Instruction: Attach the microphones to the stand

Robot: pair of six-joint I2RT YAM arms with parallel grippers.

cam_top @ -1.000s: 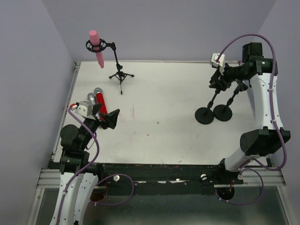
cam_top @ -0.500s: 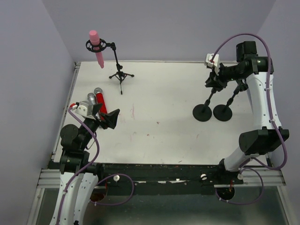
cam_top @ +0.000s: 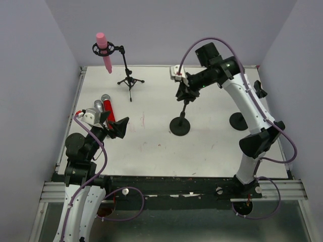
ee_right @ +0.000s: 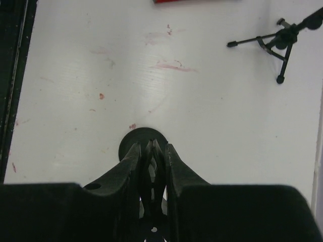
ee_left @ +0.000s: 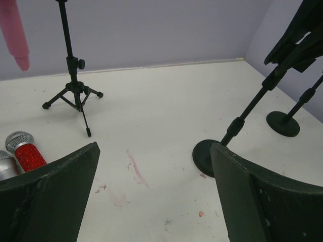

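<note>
On the table, the right gripper pinches a stand near centre. The left gripper gapes at 8 o'clock. The pink mic sits clipped at 11, while the red mic and silver mic lie at 9. The step looks like positioning the stand. Next it needs setting down near those 2.

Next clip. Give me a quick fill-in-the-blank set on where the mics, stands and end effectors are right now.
1. The far stand holding the pink mic rests on ____ legs.
2. The right end effector grips the middle stand by its ____.
3. The red mic and silver mic lie on the ____.
4. The left end effector is ____ and holds nothing.

Missing words: three; top; table; open.
</note>
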